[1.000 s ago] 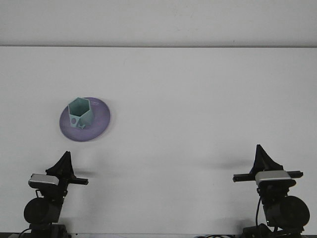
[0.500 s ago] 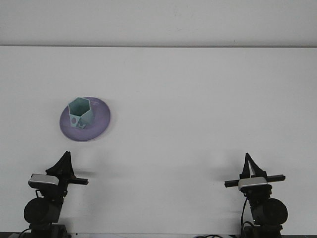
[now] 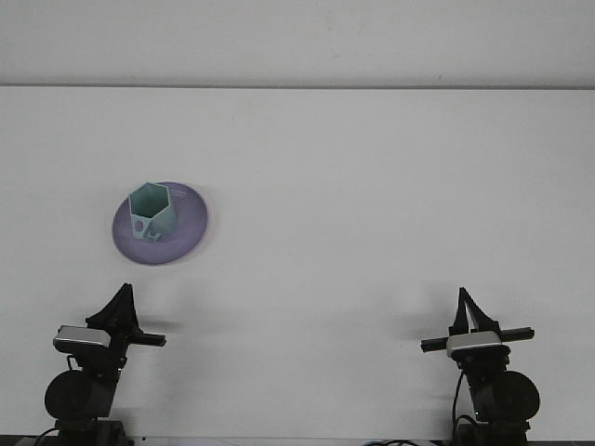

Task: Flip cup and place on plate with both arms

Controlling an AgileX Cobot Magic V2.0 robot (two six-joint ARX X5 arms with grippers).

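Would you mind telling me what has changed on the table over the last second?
The right gripper moved down toward the table and slightly leftward in the first half-second, then held still. The left gripper did not move. The teal cup stayed upright, mouth up, on the purple plate; nothing was gripped or released.

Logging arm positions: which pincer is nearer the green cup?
Left. The left pincer sits just below the green cup on its purple plate; the right pincer is far across the table.
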